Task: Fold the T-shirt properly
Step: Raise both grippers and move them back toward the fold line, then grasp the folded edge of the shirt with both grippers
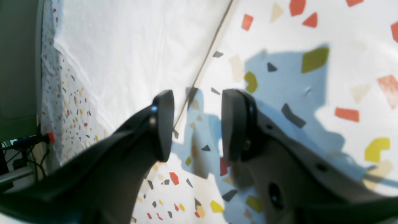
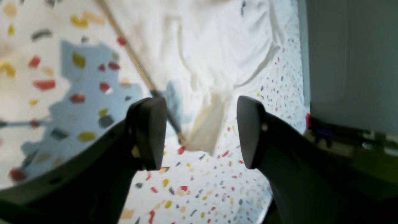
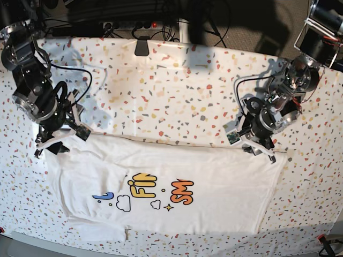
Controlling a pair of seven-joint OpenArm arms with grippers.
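Note:
The white T-shirt (image 3: 171, 187) lies flat across the near half of the table, with part of its blue, yellow and orange print (image 3: 144, 190) facing up. Its far edge runs in a straight line. My right gripper (image 3: 53, 140) is open and empty over the shirt's far left corner. In the right wrist view, a cloth corner (image 2: 205, 130) lies between the open fingers (image 2: 149, 133). My left gripper (image 3: 258, 147) is open and empty at the shirt's far right corner. In the left wrist view, it (image 1: 197, 124) hangs over the shirt's edge, with white cloth (image 1: 133, 56) to the left.
The table carries a white cloth with coloured terrazzo flecks (image 3: 177, 91). A black clamp (image 3: 142, 47) and cables sit at the back edge. The shirt's near hem lies close to the table's front edge (image 3: 177, 243). A grey wall (image 2: 348, 46) borders the table.

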